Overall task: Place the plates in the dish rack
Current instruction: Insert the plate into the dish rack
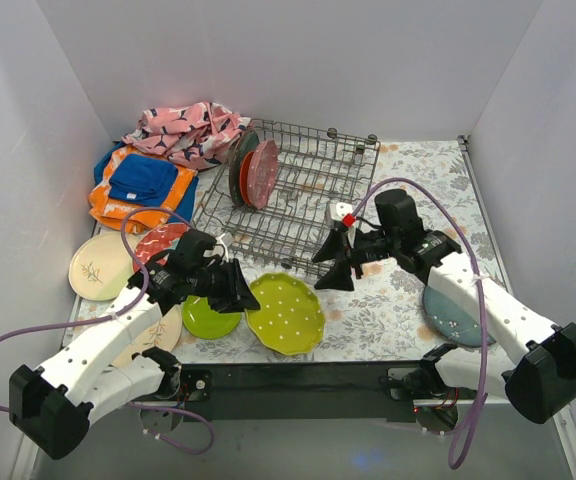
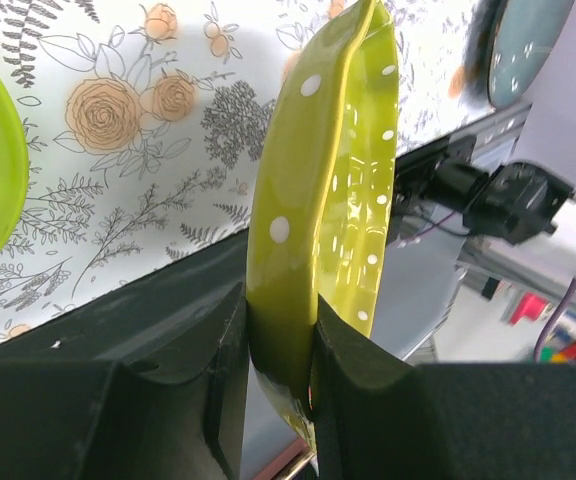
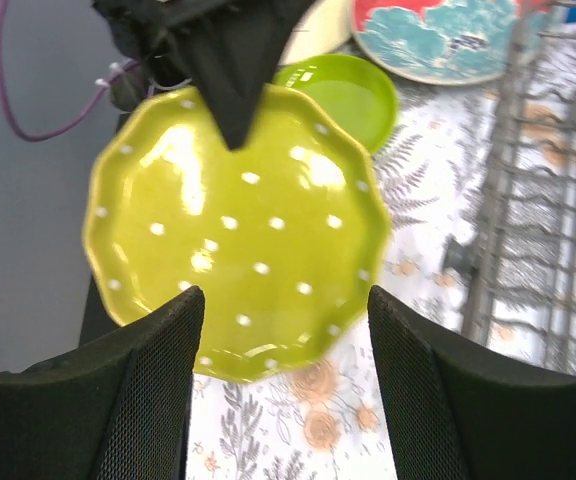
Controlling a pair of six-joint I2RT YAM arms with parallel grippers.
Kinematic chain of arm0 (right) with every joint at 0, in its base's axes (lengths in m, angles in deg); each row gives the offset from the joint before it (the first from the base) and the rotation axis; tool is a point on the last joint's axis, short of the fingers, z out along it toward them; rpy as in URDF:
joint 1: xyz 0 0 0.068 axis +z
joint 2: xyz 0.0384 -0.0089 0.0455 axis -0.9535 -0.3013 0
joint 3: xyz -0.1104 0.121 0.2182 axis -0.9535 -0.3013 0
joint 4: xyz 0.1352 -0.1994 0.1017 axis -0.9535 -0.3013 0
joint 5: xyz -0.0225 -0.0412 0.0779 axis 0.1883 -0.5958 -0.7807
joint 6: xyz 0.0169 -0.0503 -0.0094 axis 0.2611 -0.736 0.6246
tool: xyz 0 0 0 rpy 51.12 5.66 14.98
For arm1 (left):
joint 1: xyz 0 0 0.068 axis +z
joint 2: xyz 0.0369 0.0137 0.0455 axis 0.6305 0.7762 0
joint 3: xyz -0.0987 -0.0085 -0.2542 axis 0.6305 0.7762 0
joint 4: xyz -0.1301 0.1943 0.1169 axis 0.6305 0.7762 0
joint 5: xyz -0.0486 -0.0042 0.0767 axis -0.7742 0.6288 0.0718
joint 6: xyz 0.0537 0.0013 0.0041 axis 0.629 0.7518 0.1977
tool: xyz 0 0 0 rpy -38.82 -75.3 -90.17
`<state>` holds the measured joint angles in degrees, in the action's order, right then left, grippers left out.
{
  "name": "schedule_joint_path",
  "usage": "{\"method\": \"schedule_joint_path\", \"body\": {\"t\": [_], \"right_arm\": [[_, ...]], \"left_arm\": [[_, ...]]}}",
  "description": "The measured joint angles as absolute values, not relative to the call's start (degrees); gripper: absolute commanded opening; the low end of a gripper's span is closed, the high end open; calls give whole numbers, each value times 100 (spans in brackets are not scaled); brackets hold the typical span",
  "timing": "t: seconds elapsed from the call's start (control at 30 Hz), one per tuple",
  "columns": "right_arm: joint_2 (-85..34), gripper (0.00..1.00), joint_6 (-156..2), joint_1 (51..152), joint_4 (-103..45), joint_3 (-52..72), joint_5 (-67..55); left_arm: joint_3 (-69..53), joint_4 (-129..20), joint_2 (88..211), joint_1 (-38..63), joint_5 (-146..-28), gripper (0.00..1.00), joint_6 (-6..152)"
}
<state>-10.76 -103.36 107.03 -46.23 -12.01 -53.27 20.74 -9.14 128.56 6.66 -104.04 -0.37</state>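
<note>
A lime green plate with white dots (image 1: 286, 313) hangs by its rim near the table's front edge. My left gripper (image 1: 236, 287) is shut on that rim, and the left wrist view shows the plate's edge (image 2: 318, 200) pinched between the pads (image 2: 353, 365). My right gripper (image 1: 330, 265) is open just right of the plate, touching nothing. In its wrist view the dotted plate (image 3: 238, 230) lies beyond the open right gripper (image 3: 286, 300). The dish rack (image 1: 298, 200) stands behind and has a few plates (image 1: 253, 170) upright at its left end.
A plain lime plate (image 1: 208, 318) lies left of the dotted one. A red plate with teal flower (image 1: 158, 240) and a cream sprig plate (image 1: 96, 266) sit further left. A blue-grey plate (image 1: 453, 318) lies under the right arm. Folded cloths (image 1: 143, 185) are piled at the back left.
</note>
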Motion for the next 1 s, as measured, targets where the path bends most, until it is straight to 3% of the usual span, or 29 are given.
{"method": "schedule_joint_path", "body": {"t": [0.33, 0.53, 1.0], "right_arm": [[-1017, 73, -10369, 9599, -4844, -1196, -5329], [-977, 81, -10299, 9145, -4890, -1196, -5347], [-934, 83, -9759, 9099, -5294, -1199, -5345]], "left_arm": [[1582, -848, 12861, 666, -10902, 0, 695], [1237, -977, 13009, 664, -11077, 0, 918], [194, -1316, 13827, 664, -11117, 0, 1235]]}}
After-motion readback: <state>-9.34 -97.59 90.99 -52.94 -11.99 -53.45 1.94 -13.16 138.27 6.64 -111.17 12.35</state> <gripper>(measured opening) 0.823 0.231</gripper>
